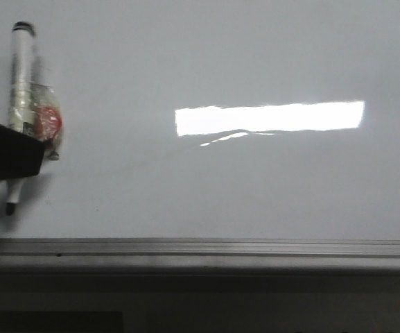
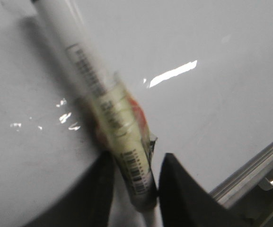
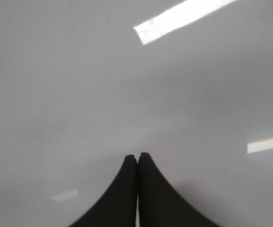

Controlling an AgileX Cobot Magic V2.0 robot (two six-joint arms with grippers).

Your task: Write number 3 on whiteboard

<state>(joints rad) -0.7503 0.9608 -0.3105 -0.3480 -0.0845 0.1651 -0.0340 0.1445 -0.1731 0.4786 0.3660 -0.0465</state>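
Observation:
The whiteboard (image 1: 255,187) fills the front view, glossy grey-white, with a bright rectangular light reflection (image 1: 269,116). No drawn number 3 shows on it in any view. My left gripper (image 1: 19,149) is at the far left, shut on a white marker (image 1: 23,69) wrapped in a yellowish and red label. The marker's dark tip (image 1: 9,207) points down at the board near its front frame. In the left wrist view the marker (image 2: 86,71) sits between the black fingers of the left gripper (image 2: 138,160). My right gripper (image 3: 137,155) is shut and empty over bare board (image 3: 79,94).
The board's grey metal frame edge (image 1: 200,248) runs across the front, with a dark area below it. The same frame edge shows in the left wrist view (image 2: 254,170).

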